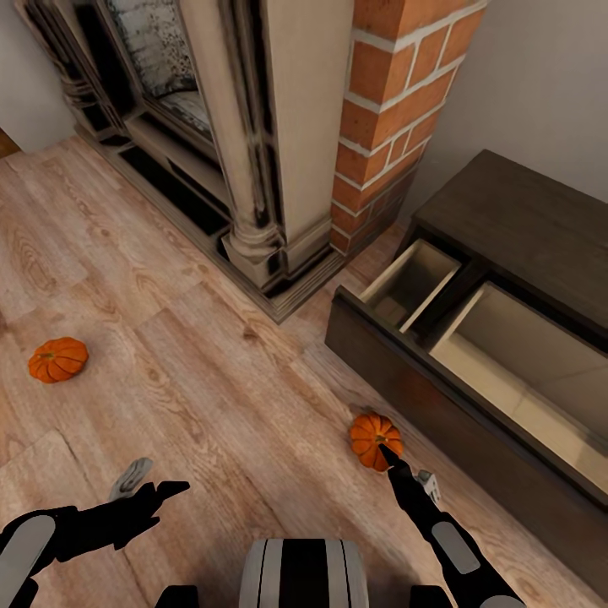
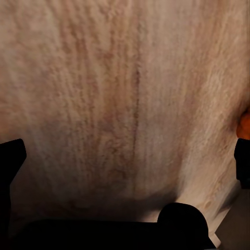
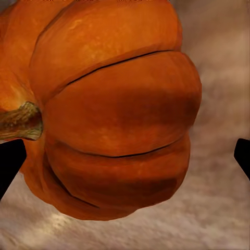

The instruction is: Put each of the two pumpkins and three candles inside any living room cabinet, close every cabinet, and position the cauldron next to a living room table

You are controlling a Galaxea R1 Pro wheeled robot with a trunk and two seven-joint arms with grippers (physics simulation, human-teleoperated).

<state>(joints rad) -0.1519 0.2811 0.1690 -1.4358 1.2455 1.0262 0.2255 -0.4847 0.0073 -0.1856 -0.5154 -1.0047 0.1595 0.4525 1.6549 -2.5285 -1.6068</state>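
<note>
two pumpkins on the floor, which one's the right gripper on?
The pumpkin beside the open cabinet drawer; the right gripper reaches it, fingers spread either side. The other pumpkin lies far off, near the left arm's side.

We see a pale wood plank floor (image 1: 211, 371) carrying two orange pumpkins: one (image 1: 57, 359) alone out in the open, the other (image 1: 372, 437) lying close before the dark cabinet (image 1: 405, 380), which stands beside the fireplace base (image 1: 279, 270).
</note>
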